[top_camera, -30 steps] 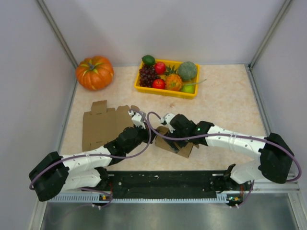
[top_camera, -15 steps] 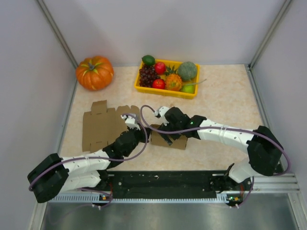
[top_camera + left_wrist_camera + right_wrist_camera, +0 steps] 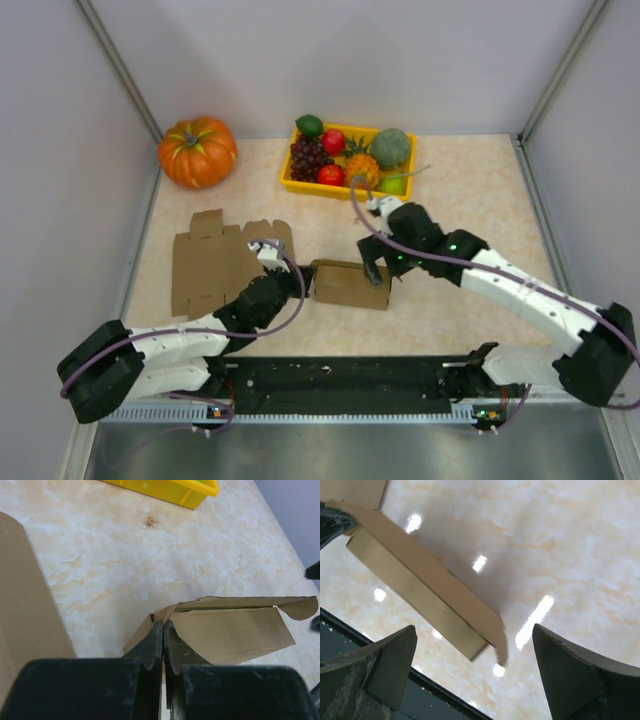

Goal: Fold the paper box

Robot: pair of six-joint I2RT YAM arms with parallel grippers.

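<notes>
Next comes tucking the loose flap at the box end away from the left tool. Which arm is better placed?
Right. The right tool is open and hovers at that end of the box, beside the flap. The left tool is shut on the opposite corner and would have to let go.

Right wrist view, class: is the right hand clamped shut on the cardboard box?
No. The right hand is open, its fingers standing wide apart with a gap on either side of the cardboard box.
</notes>
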